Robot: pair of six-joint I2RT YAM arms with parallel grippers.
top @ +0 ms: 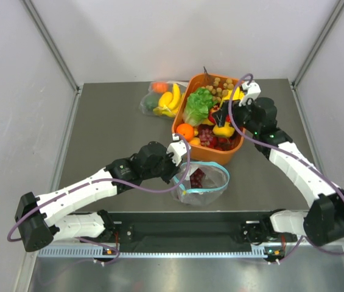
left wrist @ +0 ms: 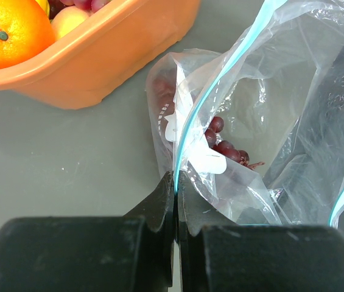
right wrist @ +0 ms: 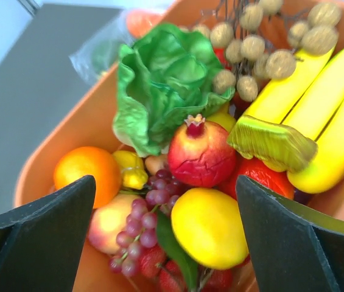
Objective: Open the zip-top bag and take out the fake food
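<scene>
findings. left fingers (left wrist: 176, 198): pressed together, clamped on the teal zip strip (left wrist: 187, 131) at one edge of the zip-top bag (left wrist: 263, 103). the bag lies on the bench (top: 111, 121), just in front of the orange bin (left wrist: 117, 61), with its mouth open. a dark red grape bunch (left wrist: 223, 146) lies inside; no other fake food can be made out in the bag. right fingers (top: 223, 117): spread wide, nothing between them, hanging over the bin's lettuce (right wrist: 165, 85), pomegranate (right wrist: 201, 155), lemon (right wrist: 211, 228) and bananas (right wrist: 318, 115), apart from the bag.

risks, as judged.
- the hold is a thin pinch on slick film; a pull from the other arm could slide the strip out and let the mouth fall shut.
- only one edge is held, so the far lip may sag and narrow the opening for wide fingers.
- the bunch is knobbly and stemmed; it may snag the film and drag the whole bag upward.
- the bin wall stands close by; a low approach could clip it.

markings. no brand, label or legible writing in any view. two white patches (left wrist: 211, 163) beside the strip appear blank.
</scene>
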